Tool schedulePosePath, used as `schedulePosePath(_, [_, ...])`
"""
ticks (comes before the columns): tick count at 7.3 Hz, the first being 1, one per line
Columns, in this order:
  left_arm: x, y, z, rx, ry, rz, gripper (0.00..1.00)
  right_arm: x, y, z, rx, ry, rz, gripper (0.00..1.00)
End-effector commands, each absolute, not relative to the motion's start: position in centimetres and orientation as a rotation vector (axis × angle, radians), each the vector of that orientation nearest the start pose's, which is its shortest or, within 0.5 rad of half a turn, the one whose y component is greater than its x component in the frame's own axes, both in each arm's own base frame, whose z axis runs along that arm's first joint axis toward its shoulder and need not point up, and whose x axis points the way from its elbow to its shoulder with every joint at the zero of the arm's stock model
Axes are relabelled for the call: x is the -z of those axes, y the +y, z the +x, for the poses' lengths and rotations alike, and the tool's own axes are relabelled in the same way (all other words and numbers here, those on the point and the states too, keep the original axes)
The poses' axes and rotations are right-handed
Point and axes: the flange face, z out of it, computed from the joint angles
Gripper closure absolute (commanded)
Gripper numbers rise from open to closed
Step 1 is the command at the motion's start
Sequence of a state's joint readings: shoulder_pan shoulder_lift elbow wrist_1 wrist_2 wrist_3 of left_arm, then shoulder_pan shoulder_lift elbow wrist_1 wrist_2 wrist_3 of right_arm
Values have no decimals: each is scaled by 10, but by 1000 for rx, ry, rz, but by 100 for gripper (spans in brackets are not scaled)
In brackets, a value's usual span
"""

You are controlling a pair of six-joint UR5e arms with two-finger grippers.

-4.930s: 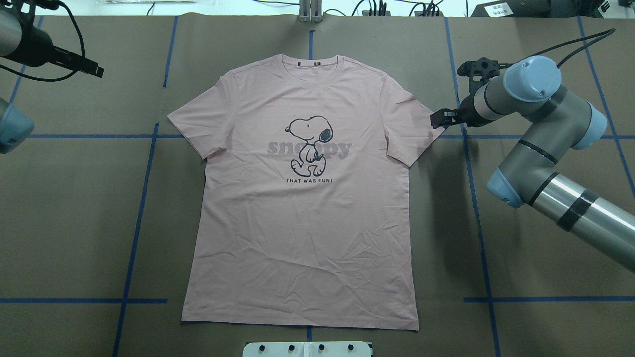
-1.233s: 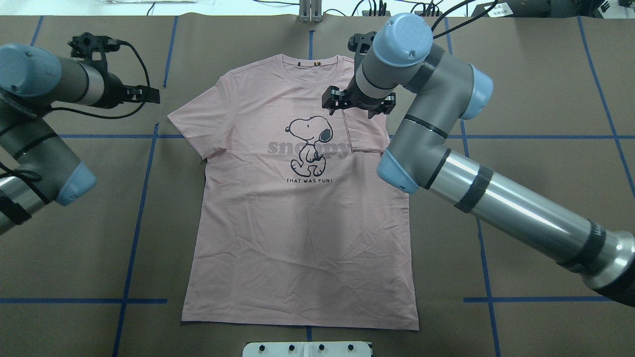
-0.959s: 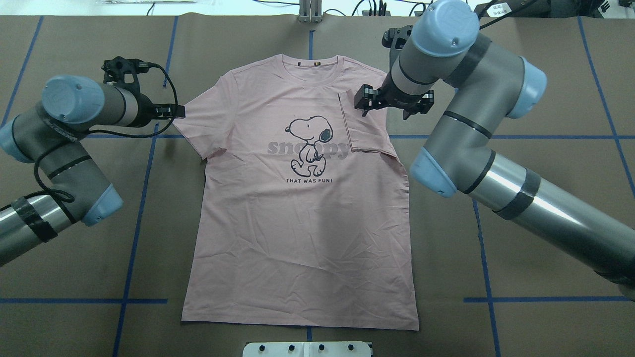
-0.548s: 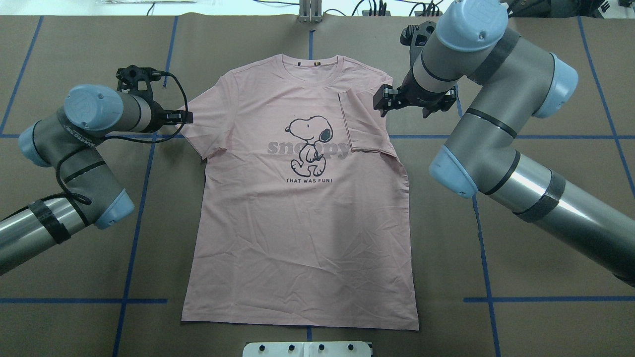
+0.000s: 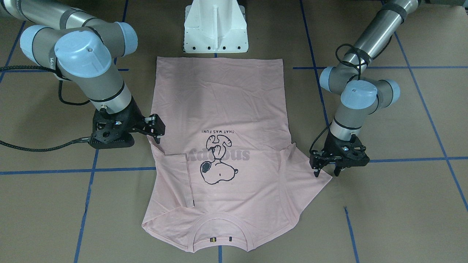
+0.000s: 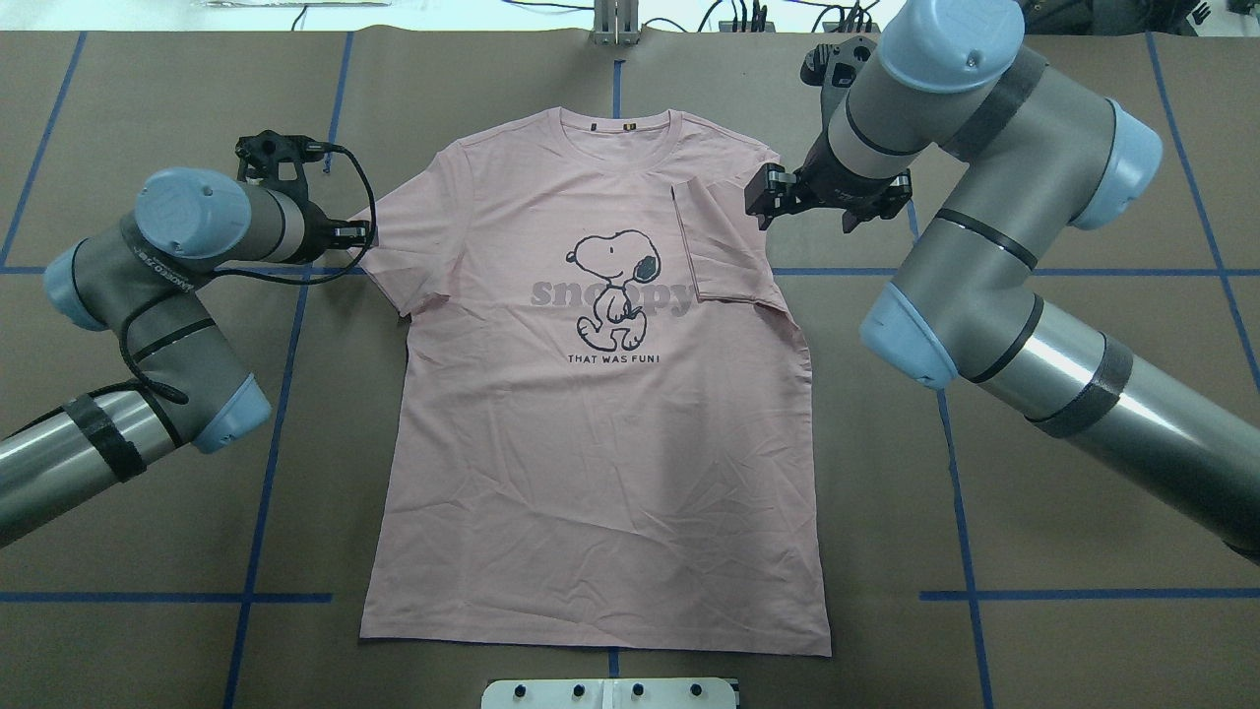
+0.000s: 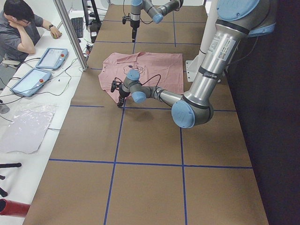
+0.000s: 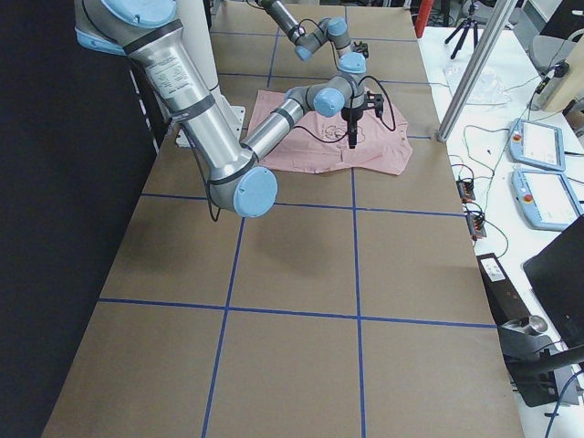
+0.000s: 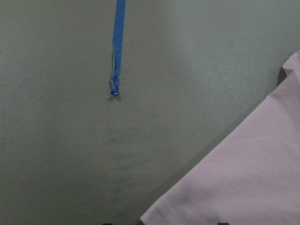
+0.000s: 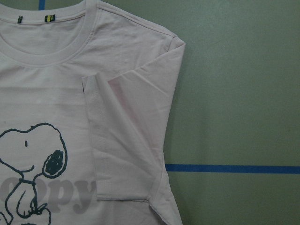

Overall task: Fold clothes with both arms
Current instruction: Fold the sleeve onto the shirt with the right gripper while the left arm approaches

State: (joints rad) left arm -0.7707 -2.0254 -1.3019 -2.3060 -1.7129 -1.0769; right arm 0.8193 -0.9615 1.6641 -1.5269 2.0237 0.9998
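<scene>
Now | I see left gripper point(image 5: 326, 174) jaws spread at T-shirt point(image 6: 591, 473) sleeve tip | right gripper point(image 5: 157, 128) jaws spread beside folded sleeve

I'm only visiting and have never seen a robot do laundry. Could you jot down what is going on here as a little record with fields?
Garment: pale pink T-shirt, flat on the brown table, dog print up
Sleeve on robot's right: folded in over the chest
Sleeve on robot's left: spread flat, not yet folded
Left end effector: open, at the unfolded sleeve's outer edge
Right end effector: open, holding nothing, beside the folded sleeve
Bottom hem: lying straight, not folded
</scene>
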Motion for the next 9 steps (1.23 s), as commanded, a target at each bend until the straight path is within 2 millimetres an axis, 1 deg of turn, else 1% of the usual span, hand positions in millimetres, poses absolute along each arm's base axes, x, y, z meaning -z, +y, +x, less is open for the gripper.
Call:
schedulePosePath(1, [-451, -581, 427, 189, 823, 436, 94, -261, -555, -396, -64, -834, 135, 0])
schedulePosePath(2, [-444, -581, 427, 188, 831, 440, 100, -267, -555, -395, -66, -829, 130, 0])
schedulePosePath(4, [-424, -579, 426, 184, 860, 458, 100, -272, -554, -395, -67, -825, 129, 0])
schedulePosePath(5, [-408, -575, 423, 176, 901, 444, 100, -275, -554, -395, -68, -822, 128, 0])
schedulePosePath(6, [-370, -565, 416, 168, 908, 417, 100, -278, -554, -394, -69, -819, 127, 0])
schedulePosePath(7, [-316, -566, 422, 213, 900, 373, 100, -278, -553, -394, -69, -821, 127, 0])
schedulePosePath(8, [-271, -571, 451, 298, 942, 320, 100, -275, -551, -392, -66, -827, 131, 0])
schedulePosePath(9, [-242, -584, 495, 326, 957, 285, 100, -274, -551, -390, -68, -829, 133, 0])
